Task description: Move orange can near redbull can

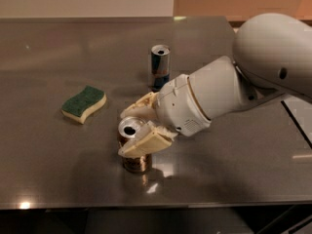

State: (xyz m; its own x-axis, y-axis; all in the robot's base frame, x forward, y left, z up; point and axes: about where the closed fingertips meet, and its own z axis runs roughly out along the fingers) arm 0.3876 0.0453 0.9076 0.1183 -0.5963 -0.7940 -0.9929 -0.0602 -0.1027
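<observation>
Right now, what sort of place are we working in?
Probably a kitchen or break room: a metal counter, a sponge, a redbull can, and the orange can with the gripper at its top.

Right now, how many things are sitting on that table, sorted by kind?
Cans: 2, the orange can and the redbull can
Sponges: 1, a green-and-yellow sponge
Total: 3
Not counted: the robot's pincer, which is at the top of the orange can.
</observation>
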